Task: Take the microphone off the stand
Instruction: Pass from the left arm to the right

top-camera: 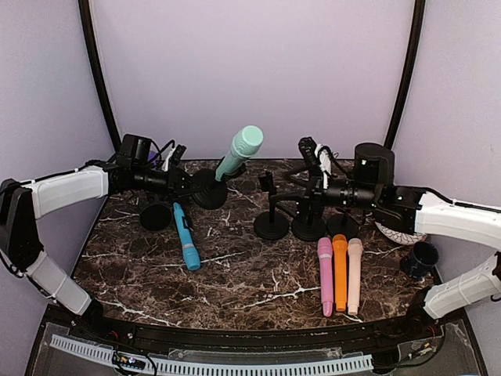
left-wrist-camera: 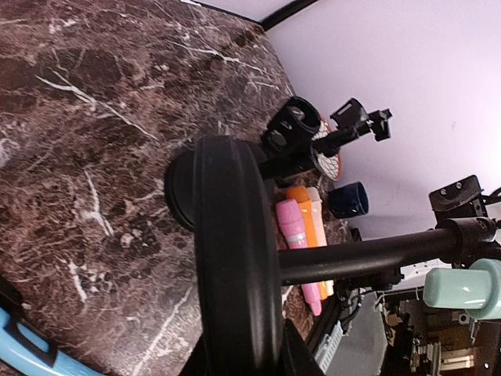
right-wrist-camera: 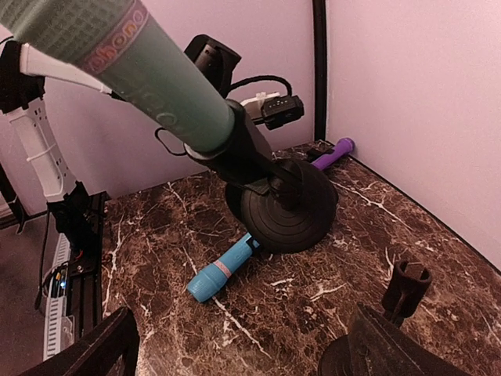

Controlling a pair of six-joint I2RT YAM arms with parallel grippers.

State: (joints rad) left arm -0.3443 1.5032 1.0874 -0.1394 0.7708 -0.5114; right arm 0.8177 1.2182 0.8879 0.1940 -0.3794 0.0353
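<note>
2 tools show. The left tool (top-camera: 188,186) is clenched on the round foot of the tipped stand (top-camera: 210,190). The right tool (right-wrist-camera: 243,313) is wide open and holds nothing. The green microphone (top-camera: 239,153) sits in that stand, left of the right tool, slanting up toward it, head first.

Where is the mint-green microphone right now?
Top view, back left: the mint-green microphone sits tilted in the black round-based stand that the left hand grips, behind the blue microphone.
</note>
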